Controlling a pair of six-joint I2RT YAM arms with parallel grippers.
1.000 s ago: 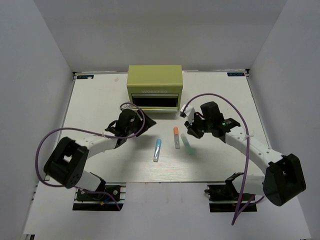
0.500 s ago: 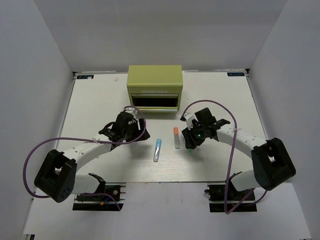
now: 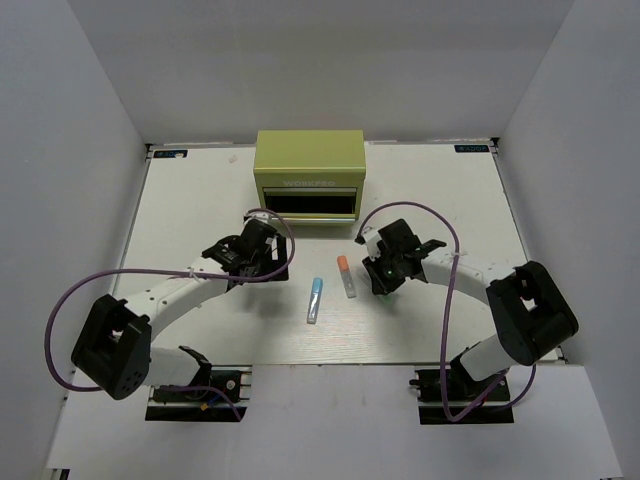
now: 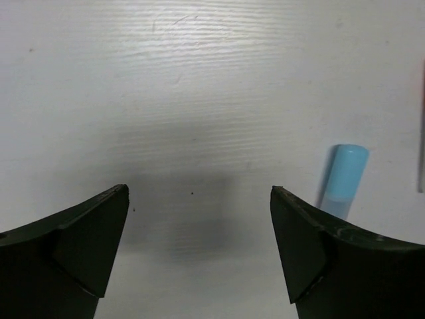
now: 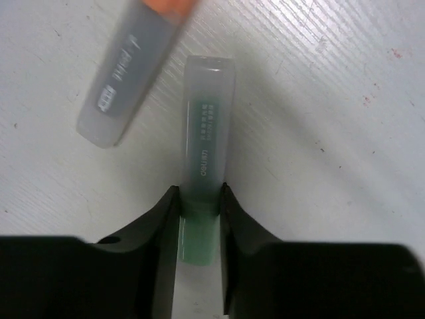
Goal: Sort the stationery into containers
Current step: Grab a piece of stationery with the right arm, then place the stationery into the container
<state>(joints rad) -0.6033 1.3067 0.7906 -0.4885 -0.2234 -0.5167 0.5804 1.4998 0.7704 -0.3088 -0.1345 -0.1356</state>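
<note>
A yellow-green metal tool chest (image 3: 310,160) stands at the far side of a white wooden table (image 3: 200,200). The three pens that can be seen all lie in front of the chest, on the side where the arms are.

The right gripper (image 5: 199,199) is in front of the chest and a little to its right. Its two black fingers (image 5: 156,219) pinch a mint green marker with a see-through cap (image 5: 207,126), one finger on each side. The mint green marker lies flat on the table. Its cap end pokes out past the fingers. From the top view it is hidden under the gripper.

A grey marker with an orange cap (image 3: 345,275) lies close beside the mint green marker. The two do not touch. The orange-capped marker is in front of the right half of the chest.

A light blue pen (image 3: 316,298) lies in front of the middle of the chest. It is farther from the chest than the orange-capped marker and near it.

The left gripper (image 4: 198,199) is in front of the chest's left corner. Its fingers are spread wide. Nothing is between them, only bare table. One end of the light blue pen shows just past one of its fingers.
</note>
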